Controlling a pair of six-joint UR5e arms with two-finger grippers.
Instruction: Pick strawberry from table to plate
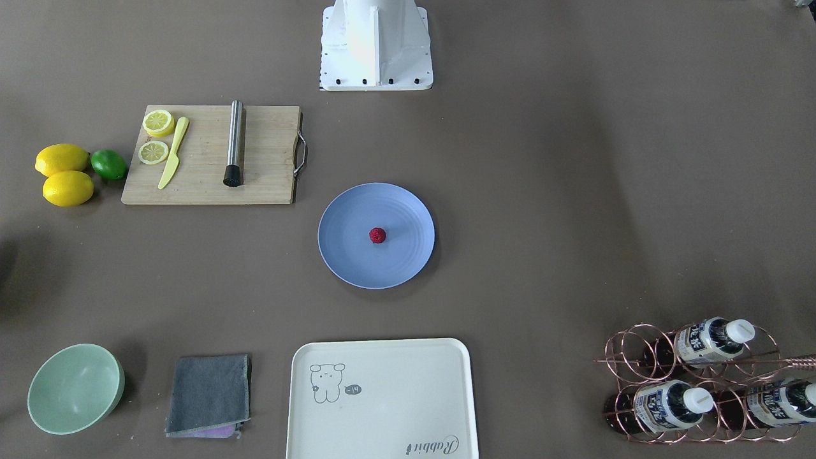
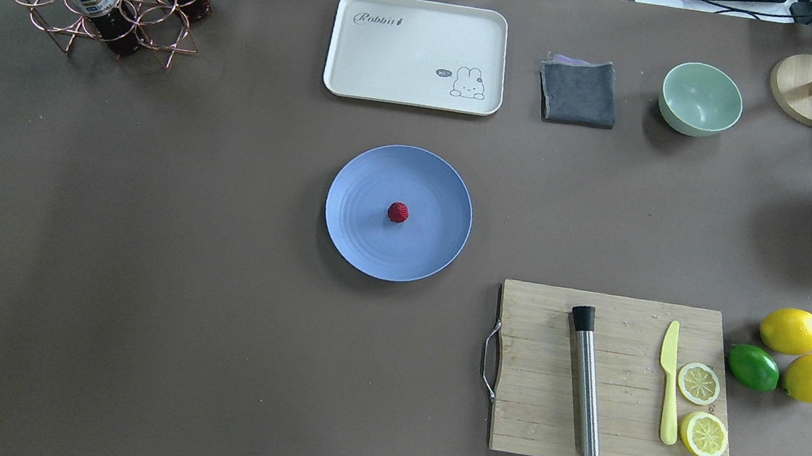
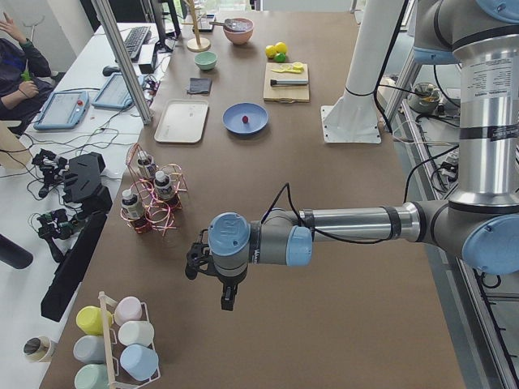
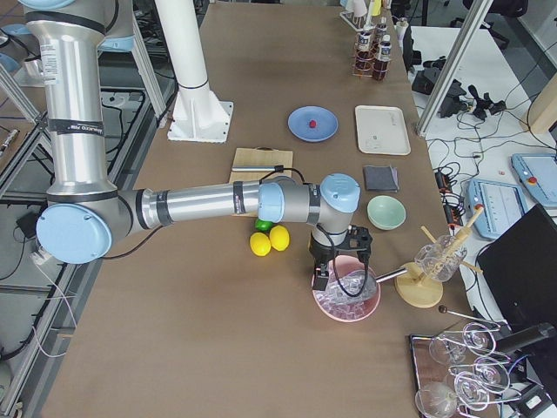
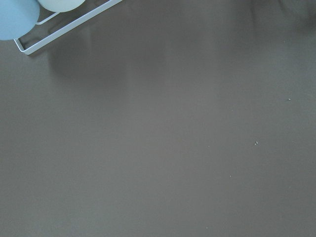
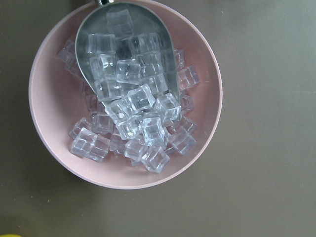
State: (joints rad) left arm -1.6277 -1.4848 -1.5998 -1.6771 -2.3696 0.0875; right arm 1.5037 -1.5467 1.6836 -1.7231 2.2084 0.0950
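Strawberry (image 1: 377,235): small, round, dark red, bumpy skin, no marked long axis. It sits at the centre of the matte blue-grey, faintly ringed plate (image 1: 344,255) mid-worktop (image 1: 542,191), so I judge the placement done. Left pincer (image 3: 228,298) hangs over bare worktop at the robot's left end, right pincer (image 4: 338,266) over a pink bowl (image 6: 49,123) of clear ice cubes (image 6: 138,103) at the right end; the berry lies well apart from both, inward along the worktop, neither arm plainly nearer. Both pincers show only in the side views, so I cannot tell whether either is parted or closed.
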